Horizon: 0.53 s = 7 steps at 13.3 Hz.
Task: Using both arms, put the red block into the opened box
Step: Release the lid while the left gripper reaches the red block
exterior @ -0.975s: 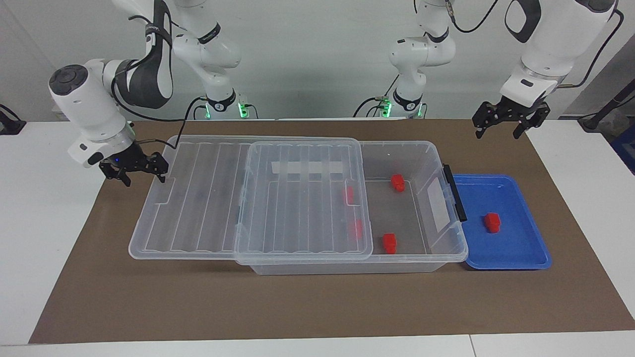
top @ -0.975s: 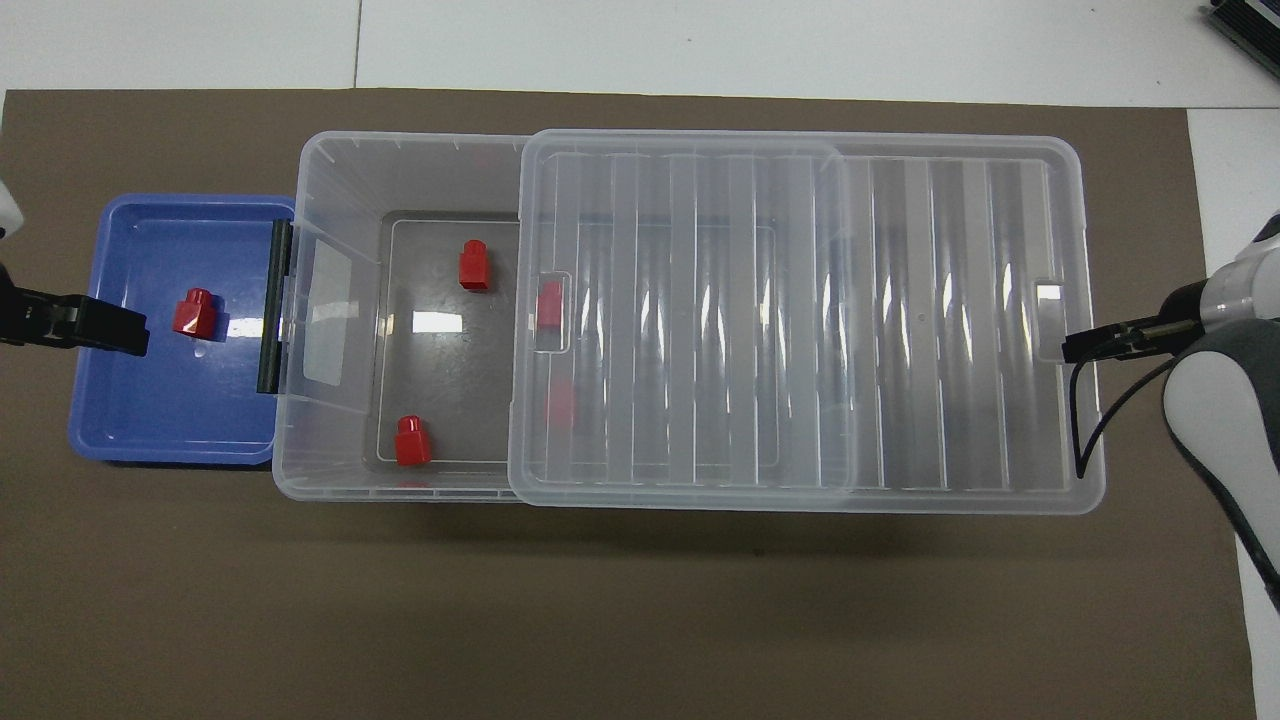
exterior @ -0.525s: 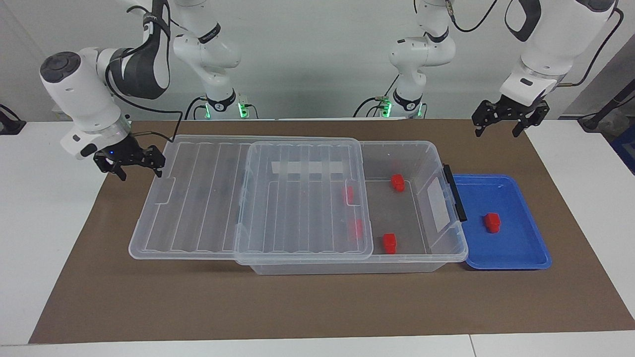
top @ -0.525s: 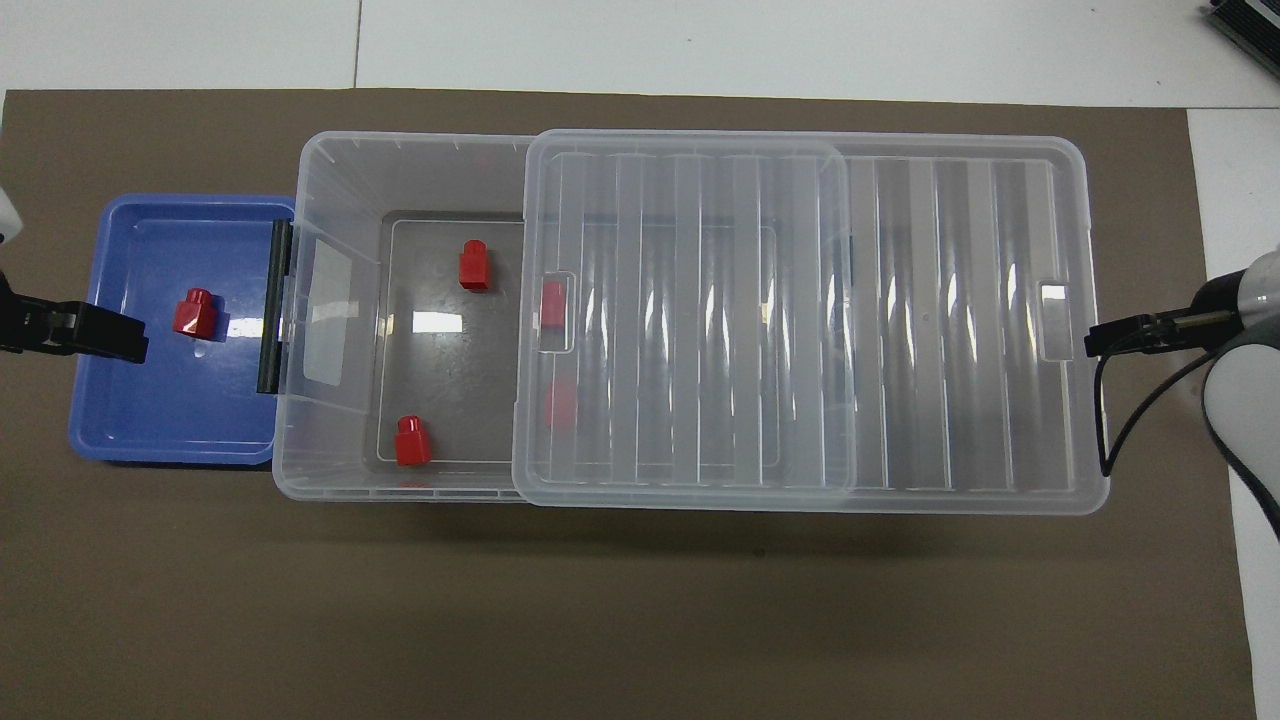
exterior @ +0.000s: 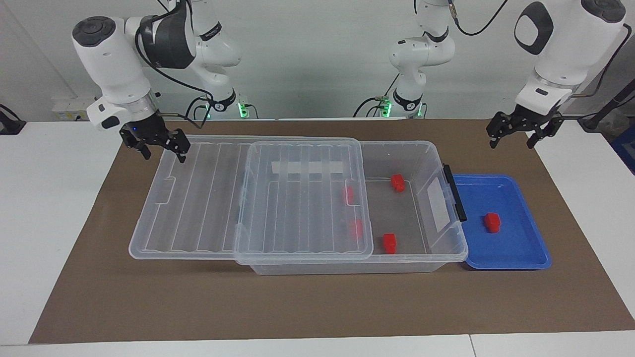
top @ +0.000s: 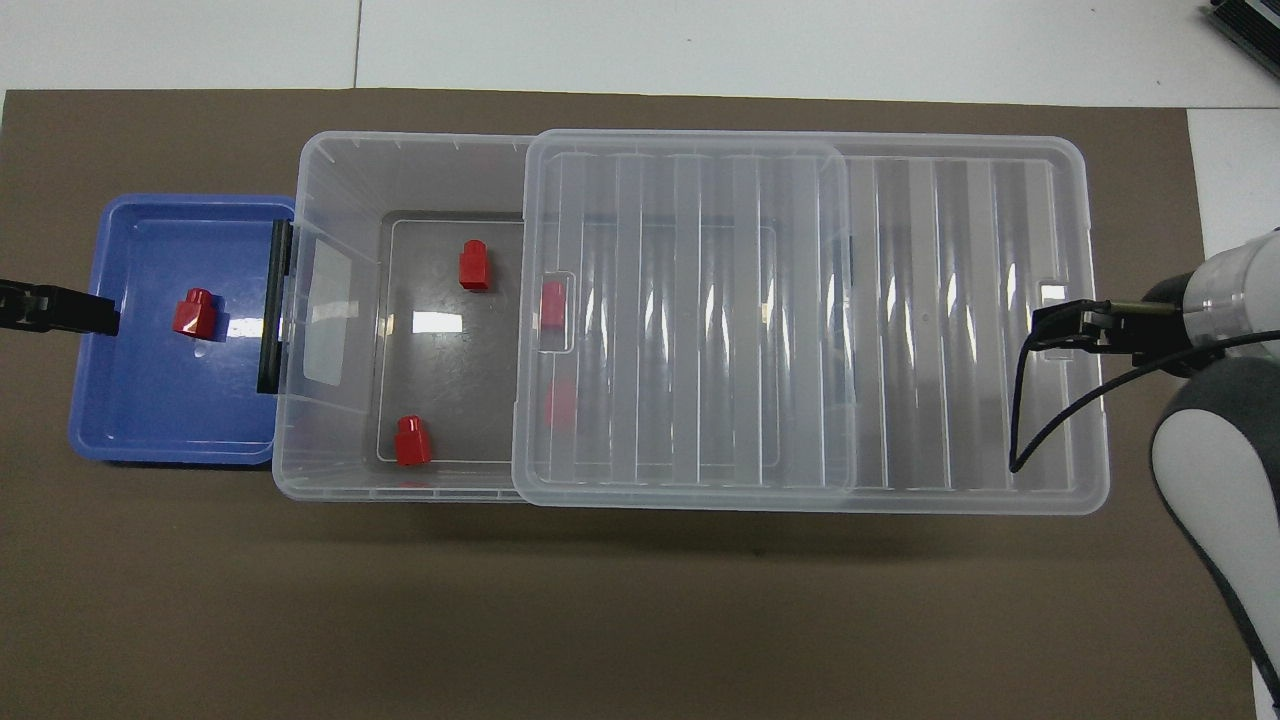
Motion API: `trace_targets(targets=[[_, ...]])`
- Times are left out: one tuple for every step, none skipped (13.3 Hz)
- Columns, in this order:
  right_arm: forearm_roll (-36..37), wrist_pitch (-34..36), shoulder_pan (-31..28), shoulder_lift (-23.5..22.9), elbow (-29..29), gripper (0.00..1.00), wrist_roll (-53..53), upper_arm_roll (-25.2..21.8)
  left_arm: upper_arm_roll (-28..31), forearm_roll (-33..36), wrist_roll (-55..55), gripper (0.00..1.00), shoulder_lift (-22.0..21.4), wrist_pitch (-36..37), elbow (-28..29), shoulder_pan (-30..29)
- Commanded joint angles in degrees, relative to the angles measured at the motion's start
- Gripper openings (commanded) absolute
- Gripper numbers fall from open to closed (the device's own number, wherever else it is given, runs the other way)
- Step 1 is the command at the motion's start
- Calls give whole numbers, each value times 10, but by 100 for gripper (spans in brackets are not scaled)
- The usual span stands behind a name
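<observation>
Item: red block [exterior: 492,222] in blue tray [exterior: 526,248] beside the box [exterior: 426,148]; I see both tools, left [exterior: 519,134] and right [exterior: 158,145], open, empty (risk: fumbled pick, or nudging the slid-back lid [exterior: 208,198]).

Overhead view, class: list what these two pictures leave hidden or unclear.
- Left end effector, overhead view: cut off by the picture's edge.
- Two small red plastic blocks under the ribbed clear plastic lid: blurred by it in both views.
- Large transparent plastic box: the lid covers the end toward the right arm.
</observation>
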<state>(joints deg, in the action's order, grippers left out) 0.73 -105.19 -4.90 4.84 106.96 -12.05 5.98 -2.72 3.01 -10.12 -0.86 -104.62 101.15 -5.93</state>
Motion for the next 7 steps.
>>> trace_targets(targets=[[3,62,4,-18,-73,100,-42,4,-3,-1,-10,100,51,-116,48,-18],[5,86,4,-32,-107,100,-43,3,-3,-1,-10,100,68,-170,70,-20],[8,102,4,-41,-132,100,-43,3,-3,-1,-10,100,85,-215,92,-29],[14,114,4,-51,-154,100,-43,3,-3,-1,-9,100,100,-243,106,-39],[22,127,4,-58,-173,100,-43,3,-3,-1,-3,100,110,-256,113,-40],[23,139,4,-62,-185,100,-43,3,-3,-2,-3,100,120,-271,119,-40],[23,141,4,-62,-185,100,-43,3,-3,-1,-3,100,130,-292,127,-41]])
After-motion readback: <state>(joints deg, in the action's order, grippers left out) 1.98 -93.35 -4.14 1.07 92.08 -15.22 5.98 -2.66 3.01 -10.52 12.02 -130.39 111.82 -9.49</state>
